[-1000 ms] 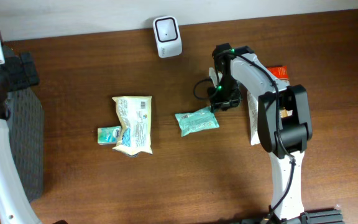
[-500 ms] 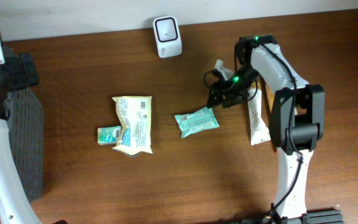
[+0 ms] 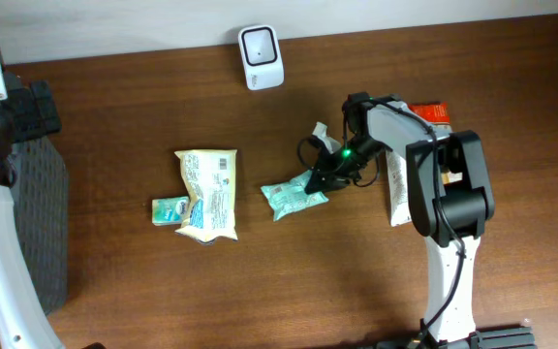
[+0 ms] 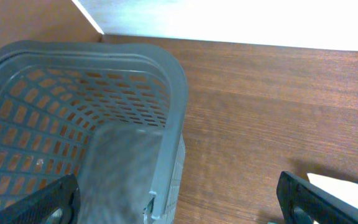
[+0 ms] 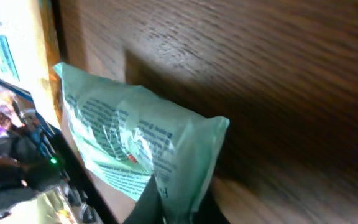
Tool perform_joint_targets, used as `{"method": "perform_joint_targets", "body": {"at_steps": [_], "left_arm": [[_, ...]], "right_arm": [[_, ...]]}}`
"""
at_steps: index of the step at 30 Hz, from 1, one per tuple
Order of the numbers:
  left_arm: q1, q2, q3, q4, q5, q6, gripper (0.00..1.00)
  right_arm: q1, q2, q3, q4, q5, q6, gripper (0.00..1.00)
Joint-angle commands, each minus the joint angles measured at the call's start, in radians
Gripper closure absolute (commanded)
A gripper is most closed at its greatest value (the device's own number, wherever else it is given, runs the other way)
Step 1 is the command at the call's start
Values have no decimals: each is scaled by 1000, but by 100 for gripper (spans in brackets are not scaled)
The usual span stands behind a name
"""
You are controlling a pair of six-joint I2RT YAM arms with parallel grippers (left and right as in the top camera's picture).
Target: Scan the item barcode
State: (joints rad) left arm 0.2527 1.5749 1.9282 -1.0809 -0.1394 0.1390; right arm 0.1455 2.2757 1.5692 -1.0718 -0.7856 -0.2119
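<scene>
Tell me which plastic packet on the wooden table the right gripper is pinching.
The mint-green plastic packet: the right gripper is shut on its edge. The large cream packet and the small teal packet lie apart from it, ungripped.

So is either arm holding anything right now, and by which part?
The right fingers pinch the green packet by its end edge; the left fingers hold nothing.

The grained wooden table (image 3: 114, 116) is looking smooth; the mint pouch (image 5: 135, 137) is gleaming, glossy crinkled film; the plastic basket (image 4: 166, 68) at nine o'clock is looking matt.
</scene>
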Motion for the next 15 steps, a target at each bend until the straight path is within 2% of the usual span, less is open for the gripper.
{"method": "perform_joint_targets", "body": {"at_steps": [1,6,12,15], "left_arm": [[4,-4,5,2,1,16,1],[4,-4,5,2,1,16,1],[4,-4,5,2,1,16,1],[4,-4,5,1,1,16,1]], "right_arm": [[-3,20,-9,2,61,4,96],[-3,-27,123,-52,-84,-45,96],[-3,-256,234,-38,-101,-45,96],[-3,-396,255,-55,-93,1,96]]}}
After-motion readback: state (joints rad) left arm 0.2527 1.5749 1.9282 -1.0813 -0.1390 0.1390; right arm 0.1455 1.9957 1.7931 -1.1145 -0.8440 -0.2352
